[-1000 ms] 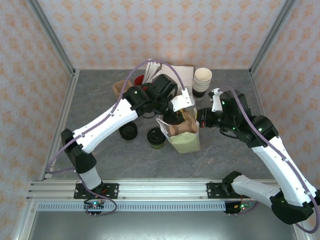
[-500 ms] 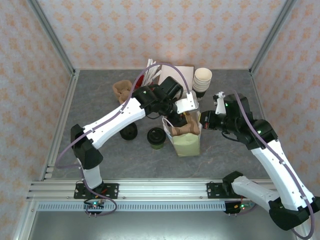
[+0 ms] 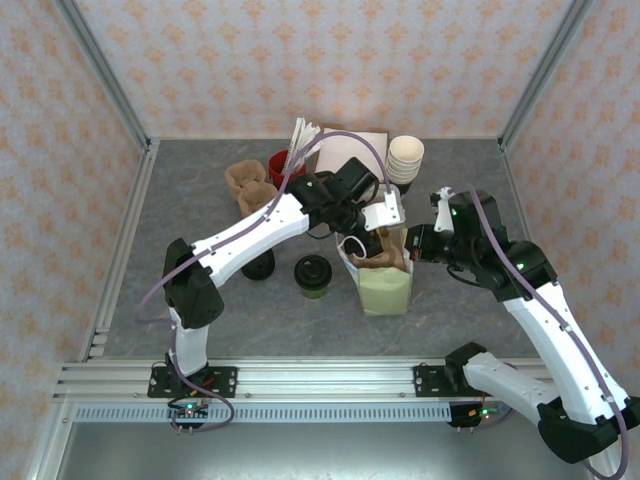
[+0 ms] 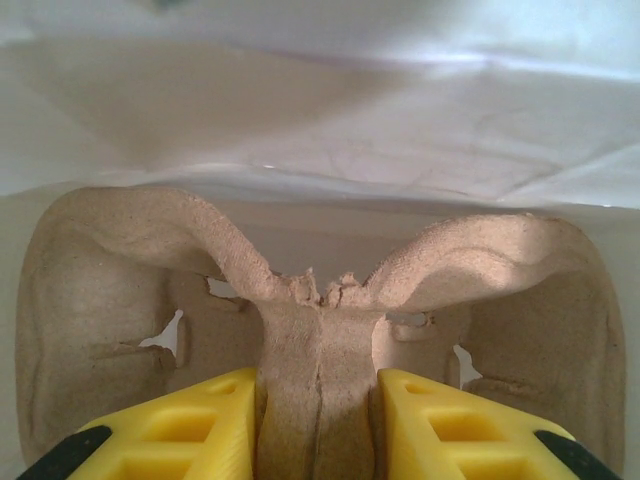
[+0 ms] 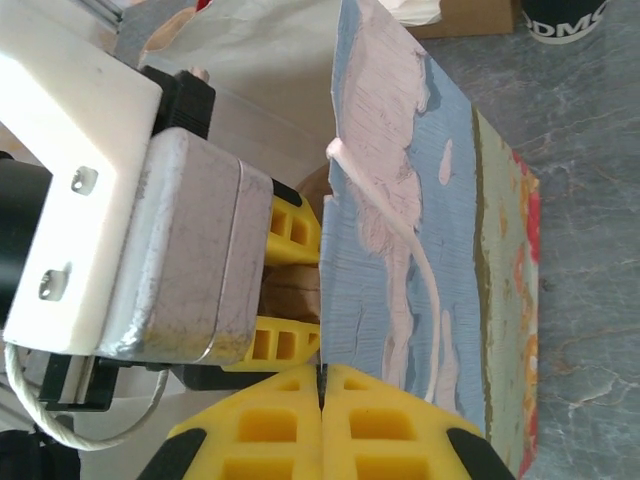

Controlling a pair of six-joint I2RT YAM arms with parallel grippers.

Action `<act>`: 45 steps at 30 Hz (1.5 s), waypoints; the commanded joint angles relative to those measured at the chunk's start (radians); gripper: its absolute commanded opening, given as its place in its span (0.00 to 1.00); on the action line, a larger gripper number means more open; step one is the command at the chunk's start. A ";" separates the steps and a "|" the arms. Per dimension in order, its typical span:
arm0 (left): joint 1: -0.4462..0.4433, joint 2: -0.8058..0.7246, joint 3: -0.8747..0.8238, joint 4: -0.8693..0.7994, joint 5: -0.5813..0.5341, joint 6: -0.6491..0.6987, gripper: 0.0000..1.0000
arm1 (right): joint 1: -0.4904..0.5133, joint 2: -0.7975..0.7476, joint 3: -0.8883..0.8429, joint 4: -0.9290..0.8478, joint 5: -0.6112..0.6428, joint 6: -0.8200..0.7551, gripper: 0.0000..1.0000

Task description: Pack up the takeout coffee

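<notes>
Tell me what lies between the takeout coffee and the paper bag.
Bare grey table, seen in the top view: the takeout coffee stands apart from the paper bag.

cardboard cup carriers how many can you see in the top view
2. One cup carrier stands in the mouth of the paper bag, pinched by the left hand; the other lies at the back left of the table. More may be hidden.

White lettering on the black cup [image 5: 563, 20] is cropped, unreadable.
</notes>
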 commanded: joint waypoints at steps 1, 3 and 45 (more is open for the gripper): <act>-0.006 0.028 0.044 0.003 0.030 0.029 0.33 | -0.008 -0.015 0.002 -0.058 0.075 -0.025 0.00; -0.006 0.045 0.061 -0.008 0.032 0.035 0.33 | -0.009 -0.016 0.010 -0.071 0.094 -0.028 0.00; -0.044 0.225 0.160 -0.116 0.007 0.097 0.34 | -0.008 -0.048 0.001 -0.108 0.250 -0.041 0.00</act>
